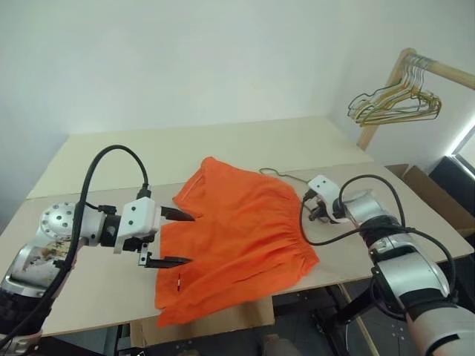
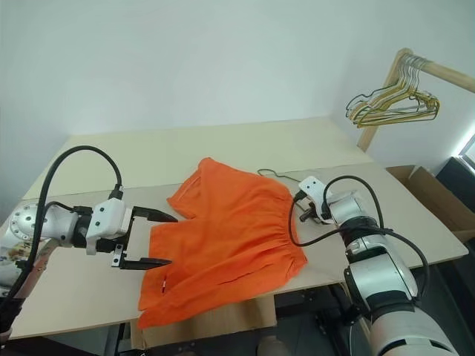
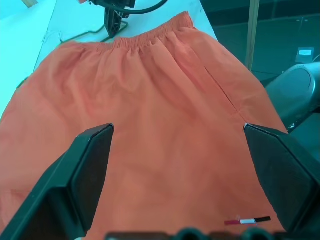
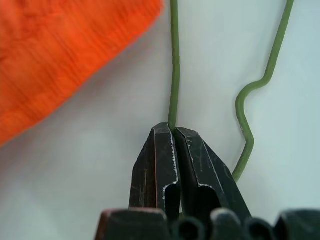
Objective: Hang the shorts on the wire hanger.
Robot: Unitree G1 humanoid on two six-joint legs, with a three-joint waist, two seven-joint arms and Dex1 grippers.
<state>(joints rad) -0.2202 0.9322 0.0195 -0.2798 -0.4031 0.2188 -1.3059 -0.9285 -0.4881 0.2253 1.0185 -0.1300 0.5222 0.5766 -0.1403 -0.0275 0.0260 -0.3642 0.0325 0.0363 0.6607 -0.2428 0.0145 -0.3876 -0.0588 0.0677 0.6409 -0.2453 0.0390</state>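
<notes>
On the table's right side, the right gripper (image 4: 173,131) is clenched on a strand of the wire hanger (image 4: 173,65), which lies just right of the shorts' (image 1: 241,237) waistband. Lifting slowly should keep the thin wire from slipping. The left gripper (image 1: 171,238) hovers released over the shorts' left leg.

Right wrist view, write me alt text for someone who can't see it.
The right end effector is shut on a thin green wire hanger lying on a pale table. The hanger's second wire bends beside it, and the orange shorts fill one corner.
</notes>
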